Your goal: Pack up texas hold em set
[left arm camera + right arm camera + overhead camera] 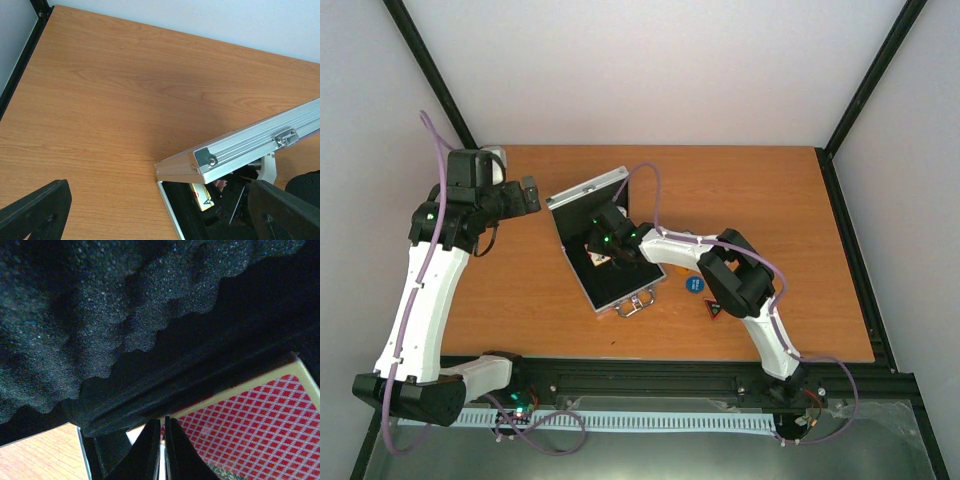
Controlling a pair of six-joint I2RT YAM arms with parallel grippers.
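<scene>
The silver case [620, 290] lies open mid-table, with its lid [588, 190] raised and its handle [635, 303] toward me. My right gripper [603, 247] is inside the case under the lid. In the right wrist view its fingertips [163, 421] are shut, with only a hairline gap, at the edge of the red checked card deck [250, 430] below the lid's black foam [100, 315]. My left gripper [530, 195] is open and empty just left of the lid. Its view shows the lid's corner [210, 160] and the deck [202, 196]. A blue disc [693, 284] and a dark triangular button [712, 309] lie on the table right of the case.
The wooden table [770, 210] is edged by a black frame [850, 250] on the right and by white walls behind. The right arm's cable [655, 190] arcs over the case. The lid's latch [286, 137] shows in the left wrist view.
</scene>
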